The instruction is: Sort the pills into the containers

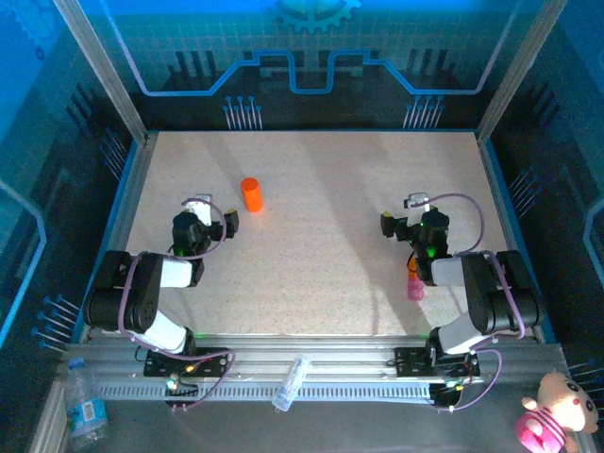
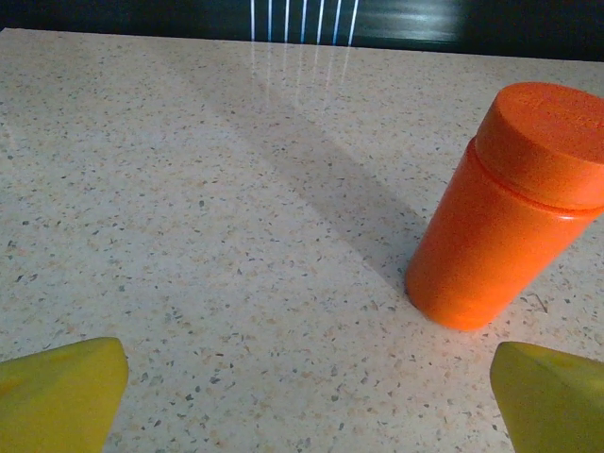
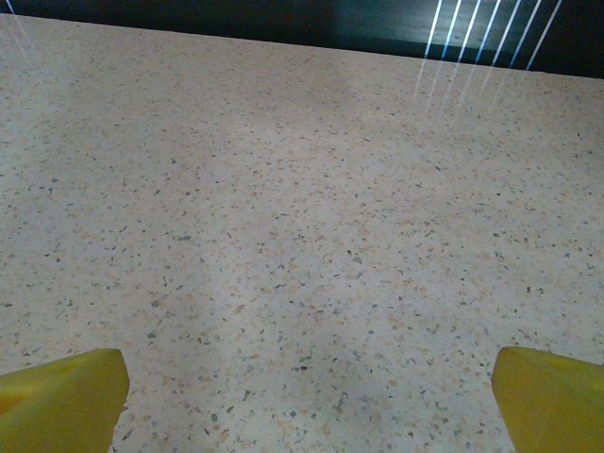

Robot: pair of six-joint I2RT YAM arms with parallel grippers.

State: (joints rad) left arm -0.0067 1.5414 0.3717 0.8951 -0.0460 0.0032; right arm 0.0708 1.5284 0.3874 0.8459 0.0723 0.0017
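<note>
1. Near edge: both arm bases sit on a metal rail (image 1: 311,363). A pink toy (image 1: 552,415) lies at the near right corner, off the surface (image 1: 321,255).

2. Containers (image 1: 413,279): a short strip, orange at the far end and pink at the near end. It lies on the near right part of the surface, just beside the right arm on its inner side. Whether it touches the arm cannot be told.

3. Left gripper (image 1: 203,212) (image 2: 307,382): low over the left half of the surface, fingers wide apart, nothing between them. The yellow fingertips (image 2: 61,387) stand at the two lower corners of the left wrist view.

4. Right gripper (image 1: 415,212) (image 3: 307,382): low over the right half, fingers wide apart, nothing between them. Bare speckled surface lies ahead of it.

5. Bottle (image 1: 251,193) (image 2: 505,208): orange, upright, cap on. It stands beyond the left gripper, ahead of its right finger and clear of it, well apart from the containers.
</note>
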